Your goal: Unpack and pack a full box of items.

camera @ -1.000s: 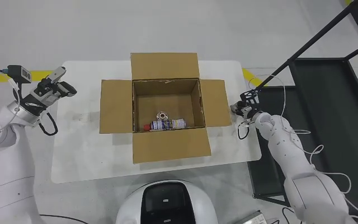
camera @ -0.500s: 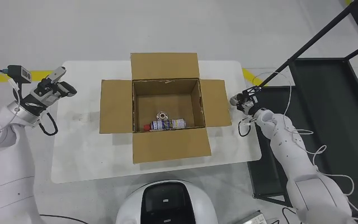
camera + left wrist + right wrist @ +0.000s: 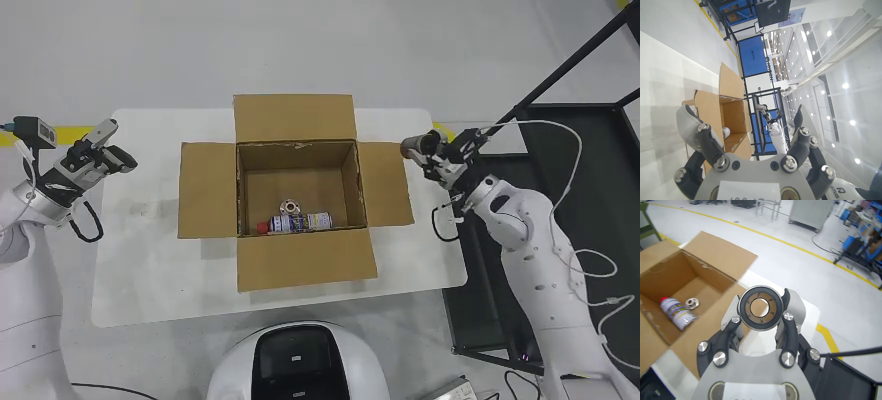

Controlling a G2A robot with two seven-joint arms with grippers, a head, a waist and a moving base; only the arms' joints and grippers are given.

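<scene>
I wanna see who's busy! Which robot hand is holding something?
The right hand: it is shut on a round metal ring. The left hand is wide open with nothing in it.

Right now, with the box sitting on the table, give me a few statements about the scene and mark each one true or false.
The cardboard box has all four flaps folded open. True.
The spray can stands upright in the box. False: it lies on its side on the box floor.
The right pincer is shut on a metal ring. True.
The left pincer holds a can. False: it is open and empty.
A small metal fitting lies beside the spray can. True.
</scene>
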